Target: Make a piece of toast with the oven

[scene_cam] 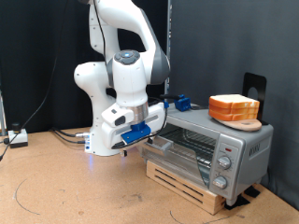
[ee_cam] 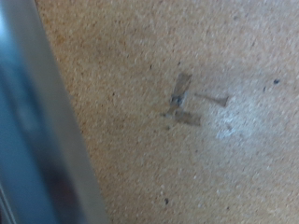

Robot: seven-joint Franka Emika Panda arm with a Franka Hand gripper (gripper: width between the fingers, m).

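The silver oven (scene_cam: 239,147) stands on a wooden pallet (scene_cam: 187,182) at the exterior view's right, with its knobs (scene_cam: 224,161) in a column. Its wire rack shows behind the glass door (scene_cam: 184,147). My gripper (scene_cam: 140,133) hangs low at the door's left end, close to its top edge, and its black fingertips show below the hand. The wrist view shows only bare tabletop and a blurred grey-blue edge (ee_cam: 37,131) close by; no fingers appear there. A stack of bread slices (scene_cam: 234,109) rests on top of the oven. A single piece of toast is out of view.
The robot base (scene_cam: 98,103) stands on the chipboard table (scene_cam: 75,191) left of the oven. Cables (scene_cam: 65,136) trail off to the exterior view's left. Crossed tape marks (ee_cam: 182,101) lie on the tabletop. A black stand (scene_cam: 254,89) rises behind the bread.
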